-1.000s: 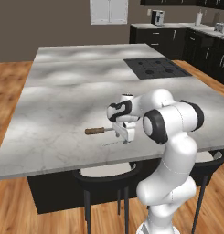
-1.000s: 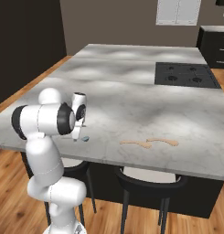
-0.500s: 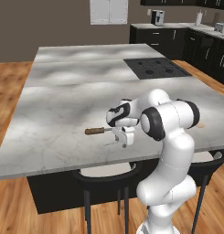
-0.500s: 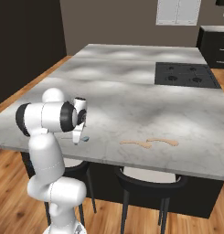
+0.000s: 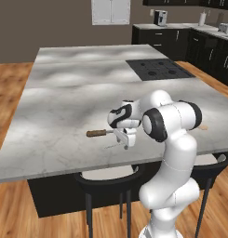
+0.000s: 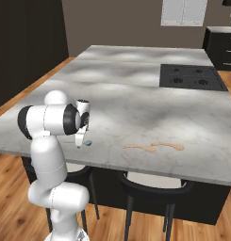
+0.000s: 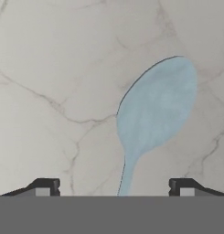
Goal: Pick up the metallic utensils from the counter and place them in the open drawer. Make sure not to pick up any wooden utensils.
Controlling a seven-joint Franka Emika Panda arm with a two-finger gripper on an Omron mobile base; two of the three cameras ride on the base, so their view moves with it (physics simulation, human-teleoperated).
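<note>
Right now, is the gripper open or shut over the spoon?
Open: the gripper has fingertips set wide either side of the spoon handle, not touching it.

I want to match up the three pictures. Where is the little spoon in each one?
Left base view: the spoon is a faint silvery sliver on the counter, just left of the gripper, below the knife.
Right base view: its bowl peeks out right of the gripper, near the counter's front edge.
Hand view: the bowl sits upper right, handle running down between the fingertips.
Shared landmark: the gripper.
</note>
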